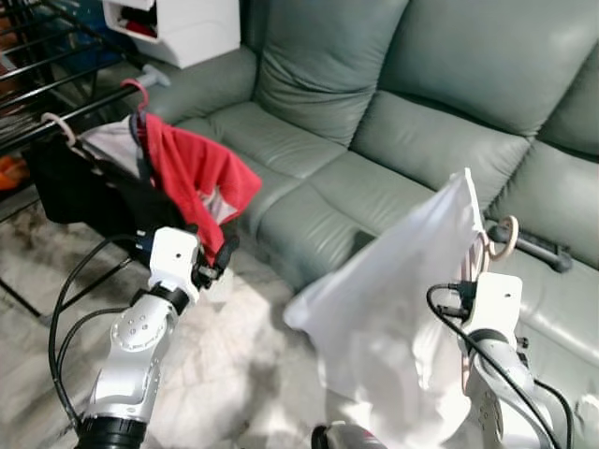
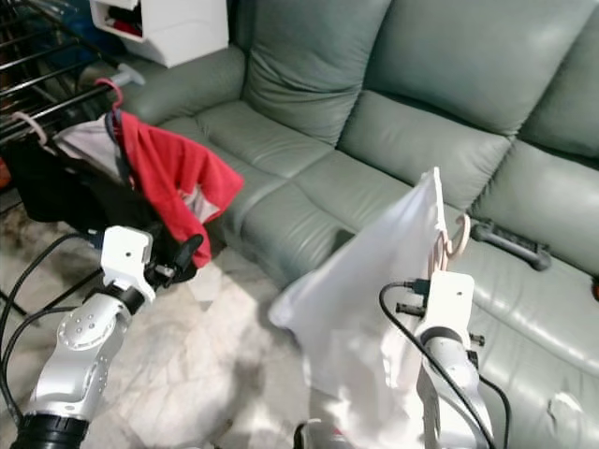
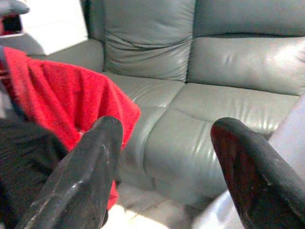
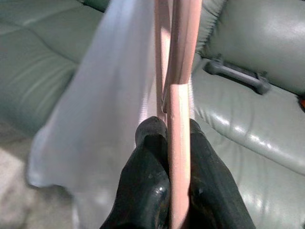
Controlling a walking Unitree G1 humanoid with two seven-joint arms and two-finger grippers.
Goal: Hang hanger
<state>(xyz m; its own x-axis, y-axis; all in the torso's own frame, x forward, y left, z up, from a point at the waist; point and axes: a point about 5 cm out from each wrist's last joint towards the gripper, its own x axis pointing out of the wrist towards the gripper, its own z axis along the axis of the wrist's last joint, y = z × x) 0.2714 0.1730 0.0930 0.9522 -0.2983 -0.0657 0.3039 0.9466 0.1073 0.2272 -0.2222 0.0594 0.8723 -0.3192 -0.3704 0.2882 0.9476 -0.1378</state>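
A pale pink hanger (image 4: 178, 76) carries a white garment (image 1: 393, 299), and its hook (image 1: 505, 238) sticks up in front of the sofa. My right gripper (image 4: 167, 129) is shut on the hanger's stem and holds it up at the right. My left gripper (image 3: 164, 138) stands open with nothing between its fingers, just below a red garment (image 1: 197, 173). That garment hangs by a red hook (image 1: 138, 89) from the dark drying rack (image 1: 56, 84) at the left. A black garment (image 1: 84, 192) hangs beside it on a beige hook (image 1: 58, 126).
A grey-green leather sofa (image 1: 421, 103) spans the back and right. A dark handled object (image 1: 538, 245) lies on its seat. A white box (image 1: 187, 28) sits behind the sofa arm. Pale marbled floor (image 1: 234, 355) lies between rack and sofa.
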